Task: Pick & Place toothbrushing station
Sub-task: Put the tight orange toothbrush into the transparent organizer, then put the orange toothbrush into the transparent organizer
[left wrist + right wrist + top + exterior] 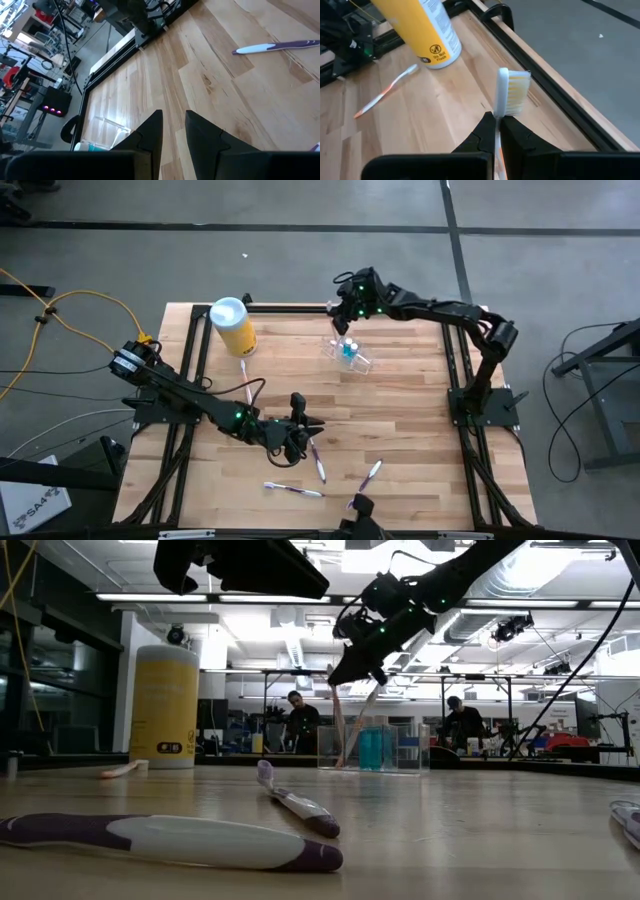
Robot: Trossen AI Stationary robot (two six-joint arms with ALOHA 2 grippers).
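Yellow canister (420,30) label reads "Do Not Flush", nr toothbrush (506,92).

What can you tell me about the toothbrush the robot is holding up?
The toothbrush has a white head with yellowish-white bristles, and looks like plastic. The right pincer is shut on its neck, so the head sticks up past the dark fingertips and the handle hangs below. In the low view the pale handle slants down toward the clear holder cup at the table's far side. Whether its end touches the cup cannot be seen.
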